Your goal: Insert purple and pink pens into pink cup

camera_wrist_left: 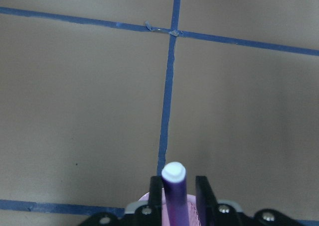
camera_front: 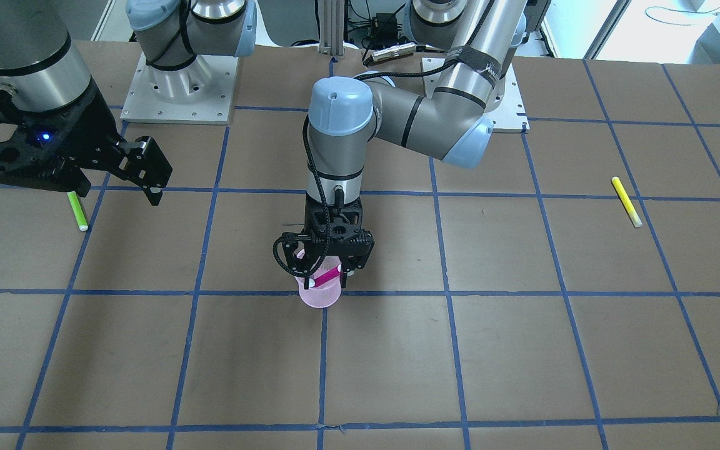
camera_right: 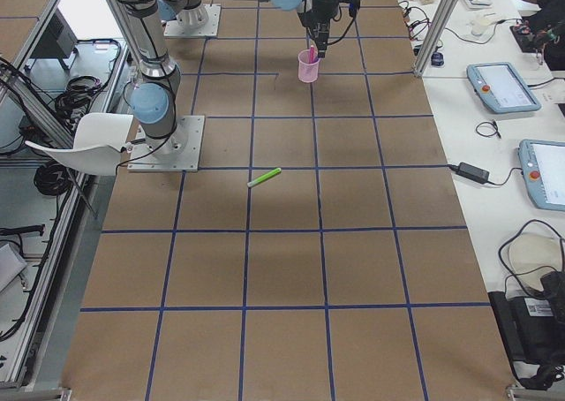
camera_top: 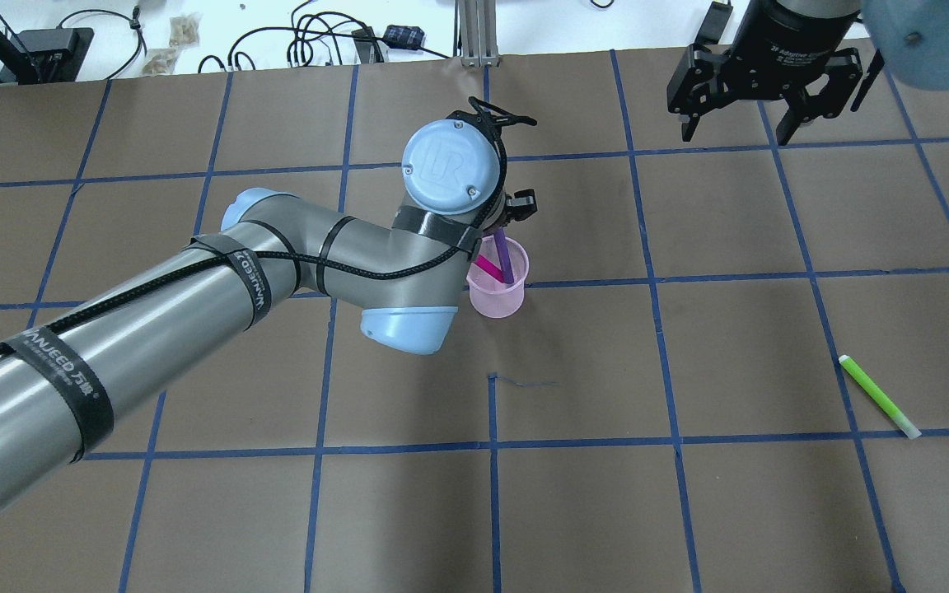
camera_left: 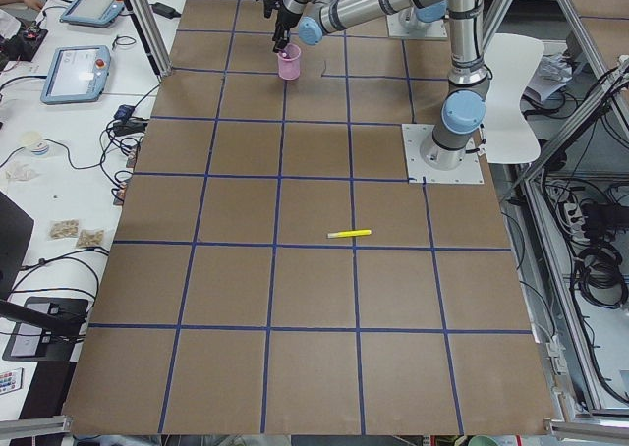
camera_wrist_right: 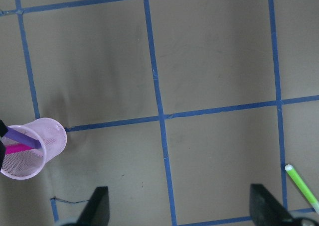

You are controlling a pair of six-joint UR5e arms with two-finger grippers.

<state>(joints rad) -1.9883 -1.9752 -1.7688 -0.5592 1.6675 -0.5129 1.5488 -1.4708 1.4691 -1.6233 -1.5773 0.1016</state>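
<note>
When you look down from the overhead view, you see the pink cup (camera_top: pixel 497 298) standing up on the brown surface (camera_top: pixel 689 494), near the middle. The pink pen (camera_top: pixel 487 265) is inside the cup, lying slanted. The purple pen (camera_top: pixel 503 254) has its low end in the cup too, and its top points up toward 12 o'clock.

The left gripper (camera_front: pixel 325 269) hangs right over the cup. Its fingers (camera_wrist_left: pixel 202 191) sit close on both sides of the purple pen. A thin dark gap shows by one finger, so you can tell the gripper is not squeezing the pen.

The right gripper (camera_top: pixel 734 132) is up in the air at about 2 o'clock from the cup, well apart from it. Its jaws are spread wide and hold nothing.

A green pen (camera_top: pixel 878 395) lies flat on the surface between 3 and 4 o'clock from the cup, far from it. In the front-facing view, a yellow pen (camera_front: pixel 626 201) lies flat at about 2 o'clock from the cup, far off too.
</note>
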